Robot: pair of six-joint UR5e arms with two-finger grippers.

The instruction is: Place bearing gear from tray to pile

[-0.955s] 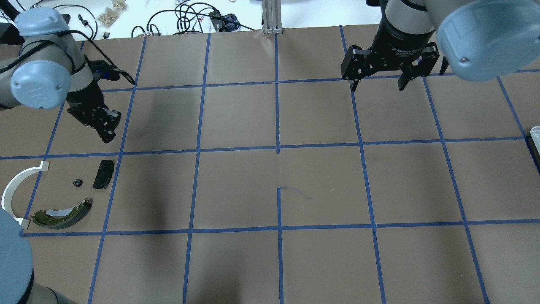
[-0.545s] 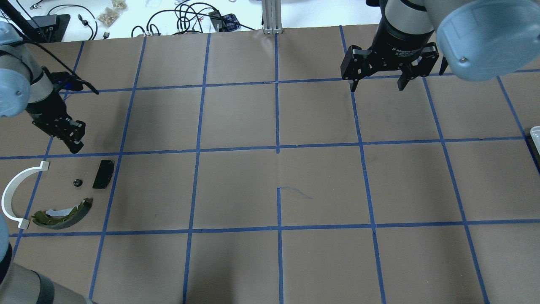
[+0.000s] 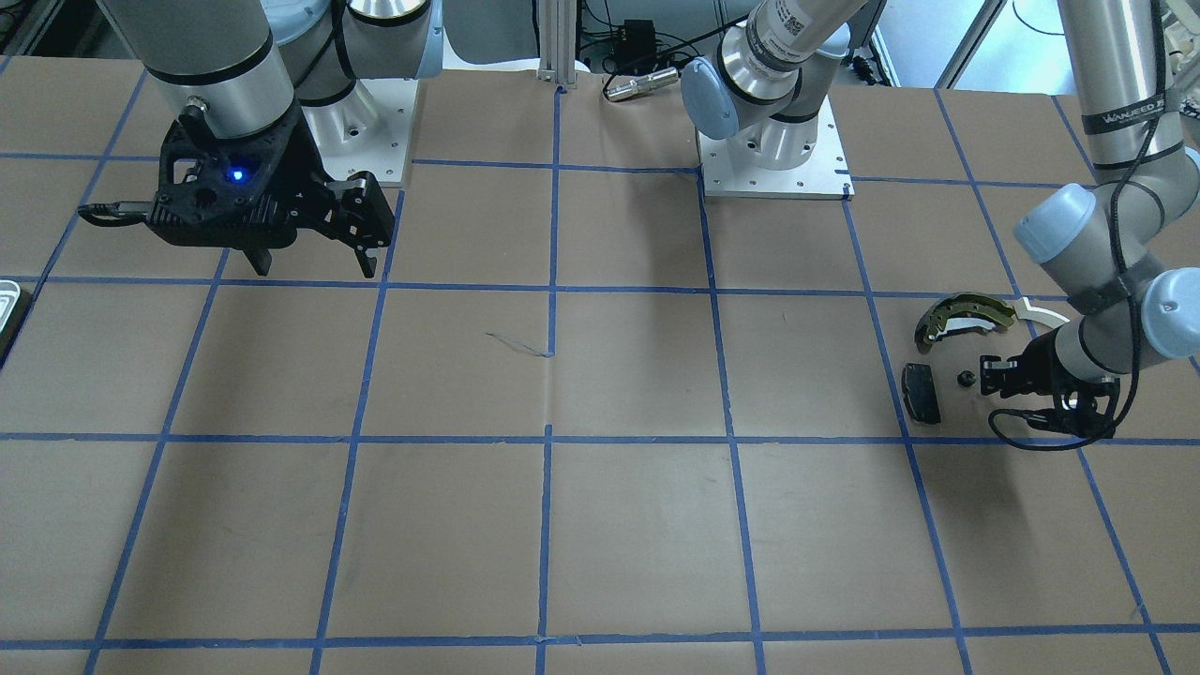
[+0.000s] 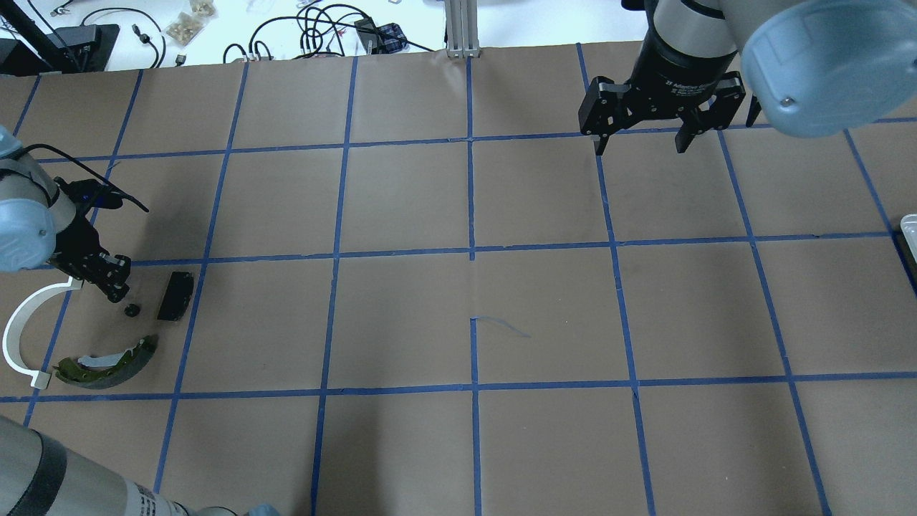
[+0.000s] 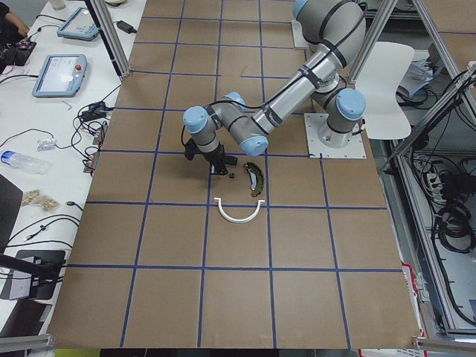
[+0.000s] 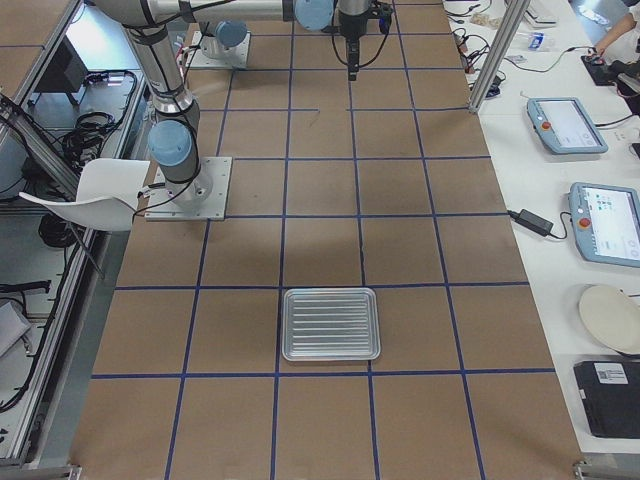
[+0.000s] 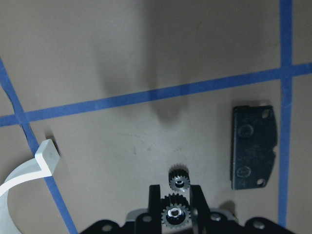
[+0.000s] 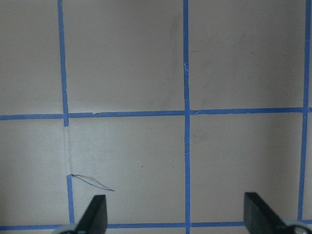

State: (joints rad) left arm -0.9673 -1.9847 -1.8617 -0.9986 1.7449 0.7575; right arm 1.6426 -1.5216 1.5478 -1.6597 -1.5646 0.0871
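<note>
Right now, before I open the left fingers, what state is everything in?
Left gripper: shut on the bearing gear.
Bearing gear: clamped between the fingers, not yet released.
Second gear: loose on the table.
Black pad: flat on the table.
Brake shoe: lying on the table.
White arc: lying on the table.
Right gripper: open, empty.
Tray: empty.

We see matt brown paper (image 4: 401, 322) crossed by smooth blue tape (image 4: 471, 193). The tray (image 6: 331, 323) is bright ribbed metal, the bearing gear (image 7: 174, 213) dull dark metal (its hub shinier), the arc (image 7: 46, 156) smooth white plastic.
</note>
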